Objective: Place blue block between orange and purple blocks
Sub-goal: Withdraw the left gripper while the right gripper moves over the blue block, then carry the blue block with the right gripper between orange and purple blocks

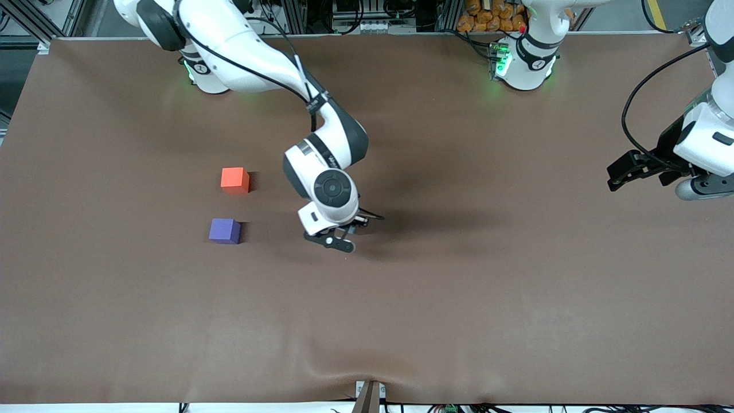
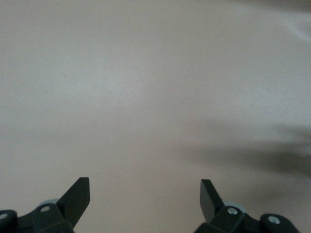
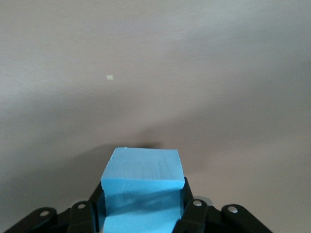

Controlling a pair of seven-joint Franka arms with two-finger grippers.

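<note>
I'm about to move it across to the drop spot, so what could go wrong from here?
1. The gap between the orange block and the purple block looks tight, so the blue block or the right pincer could knock either one.
2. The front view hides the blue block under the wrist, so alignment is hard to judge.

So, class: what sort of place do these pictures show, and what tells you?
Probably a robotics lab: two arms fixed along a brown-covered table, aluminium framing and cables at its edge, and plain test cubes: orange block, purple block, blue block.
</note>
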